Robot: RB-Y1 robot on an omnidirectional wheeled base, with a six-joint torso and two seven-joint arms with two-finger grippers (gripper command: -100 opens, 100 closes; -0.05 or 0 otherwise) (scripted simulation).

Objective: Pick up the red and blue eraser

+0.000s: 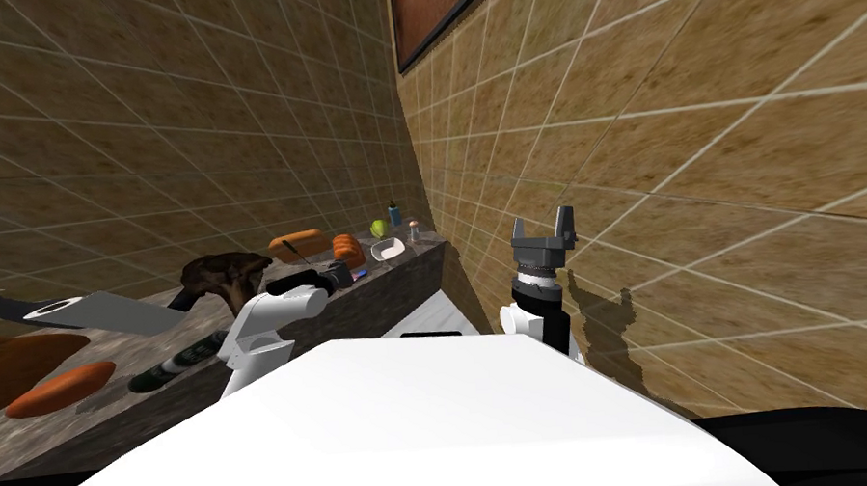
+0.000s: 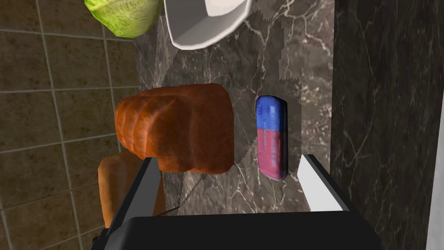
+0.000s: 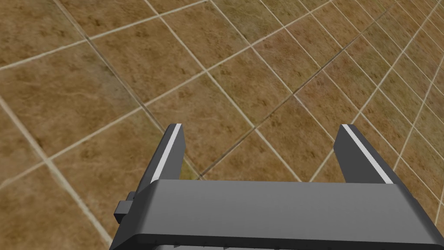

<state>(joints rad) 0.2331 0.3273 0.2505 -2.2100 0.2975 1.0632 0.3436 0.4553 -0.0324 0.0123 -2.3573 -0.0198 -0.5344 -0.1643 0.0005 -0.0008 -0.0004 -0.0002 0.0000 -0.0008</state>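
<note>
Now the open left gripper [image 2: 227, 159] hovers over the dark marble counter [image 2: 264, 65], with the oblong red-and-blue eraser [image 2: 271, 136] between its 2 fingers. At its 3 o'clock, the right gripper [image 1: 543, 219] is open too.

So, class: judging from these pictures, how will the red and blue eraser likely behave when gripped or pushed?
The eraser lies flat on the counter, so it should slide, not roll. Small and blocky, it is probably light and stiff. Its rounded edges might let a narrow grip slip.
</note>
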